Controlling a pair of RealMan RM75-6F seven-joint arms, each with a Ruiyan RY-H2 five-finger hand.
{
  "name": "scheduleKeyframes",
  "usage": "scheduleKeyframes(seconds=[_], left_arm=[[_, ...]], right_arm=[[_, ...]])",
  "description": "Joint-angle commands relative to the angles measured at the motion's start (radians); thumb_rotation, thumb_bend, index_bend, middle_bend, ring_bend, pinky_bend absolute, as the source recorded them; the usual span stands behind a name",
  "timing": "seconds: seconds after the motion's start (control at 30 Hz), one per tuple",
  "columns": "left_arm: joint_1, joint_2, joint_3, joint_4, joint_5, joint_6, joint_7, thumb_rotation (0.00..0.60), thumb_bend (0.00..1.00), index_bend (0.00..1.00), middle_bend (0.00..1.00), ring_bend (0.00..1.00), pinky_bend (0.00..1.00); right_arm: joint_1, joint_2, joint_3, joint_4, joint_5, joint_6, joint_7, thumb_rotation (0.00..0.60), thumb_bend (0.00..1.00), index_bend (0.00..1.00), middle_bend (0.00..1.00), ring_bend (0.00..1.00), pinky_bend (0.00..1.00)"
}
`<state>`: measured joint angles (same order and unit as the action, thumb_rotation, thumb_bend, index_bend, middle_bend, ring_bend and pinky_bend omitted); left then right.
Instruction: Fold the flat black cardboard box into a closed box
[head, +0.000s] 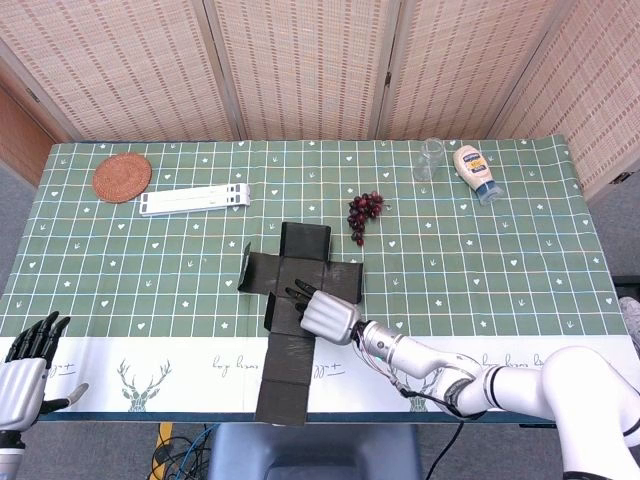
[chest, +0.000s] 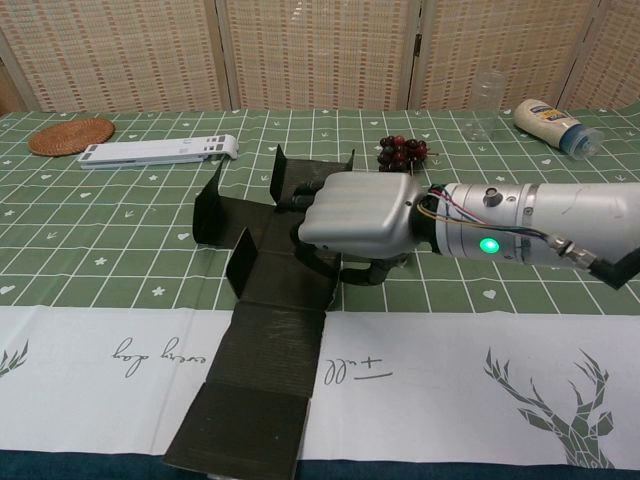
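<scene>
The black cardboard box lies unfolded as a cross on the table, its long strip reaching over the front edge. In the chest view, the box has several side flaps standing partly upright. My right hand rests palm down on the middle panels, fingers half curled toward the left flaps. The chest view shows the right hand covering the box's right arm, with the thumb low against the cardboard. My left hand hovers with fingers apart off the table's front left corner, holding nothing.
A bunch of dark grapes lies just behind the box. A clear glass stands and a mayonnaise bottle lies at the back right. A white stand and a woven coaster sit at the back left.
</scene>
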<state>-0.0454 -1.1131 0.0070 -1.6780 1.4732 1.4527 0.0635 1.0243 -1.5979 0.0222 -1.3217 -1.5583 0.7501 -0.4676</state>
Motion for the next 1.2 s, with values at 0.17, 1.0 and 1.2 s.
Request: scheduleKeyframes(seconds=[0.17, 1.0, 1.2], left_arm=[[0.002, 0.004, -0.003, -0.001, -0.007, 0.003, 0.001, 0.6, 0.14, 0.03, 0.0, 0.0, 0.08], [-0.027, -0.009, -0.013, 0.01, -0.015, -0.037, 0.007, 0.6, 0.14, 0.03, 0.0, 0.0, 0.08], [-0.037, -0.016, -0.014, 0.017, -0.011, -0.049, 0.001, 0.6, 0.14, 0.03, 0.0, 0.0, 0.08]], right_arm=[[-0.014, 0.098, -0.092, 0.037, -0.135, 0.064, 0.126, 0.6, 0.46, 0.6, 0.37, 0.09, 0.05], [-0.206, 0.412, 0.069, -0.333, 0.333, 0.128, 0.286, 0.6, 0.46, 0.0, 0.15, 0.1, 0.33], [-0.201, 0.444, 0.11, -0.312, 0.507, -0.019, 0.44, 0.6, 0.48, 0.0, 0.14, 0.1, 0.34]])
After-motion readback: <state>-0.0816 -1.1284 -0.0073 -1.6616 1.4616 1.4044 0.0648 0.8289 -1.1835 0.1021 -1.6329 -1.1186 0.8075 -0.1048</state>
